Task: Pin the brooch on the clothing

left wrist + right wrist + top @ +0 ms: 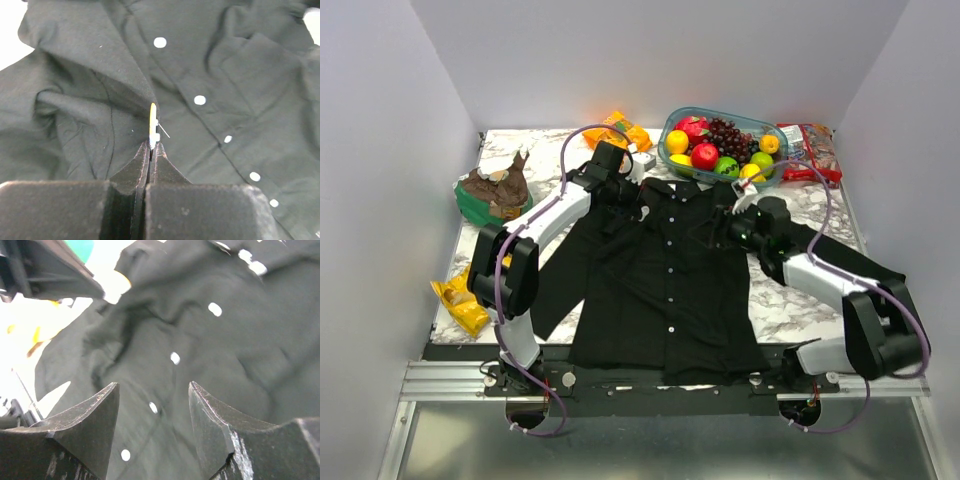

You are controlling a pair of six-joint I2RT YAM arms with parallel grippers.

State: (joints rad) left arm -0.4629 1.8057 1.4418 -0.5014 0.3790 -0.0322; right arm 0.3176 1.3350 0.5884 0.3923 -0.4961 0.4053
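Pinched the thin pale silvery-gold disc brooch [152, 120] edge-on in the left claw [150, 146], close over the chest of the large black white-buttoned shirt [240, 100] on the marble table [790, 300], hovered the spread, empty right claw [154, 386] above its button row [174, 358], with the pinning yet to do.

On my feed the marble tabletop [790, 300] has a clear tub of fruit [662, 150] at the back. Orange snack packet [620, 128] just left of the tub, red packet [810, 150] right beside it. Green bowl [470, 205] of brown stuff is well left, and the yellow packet [460, 300] is farthest, near-left.
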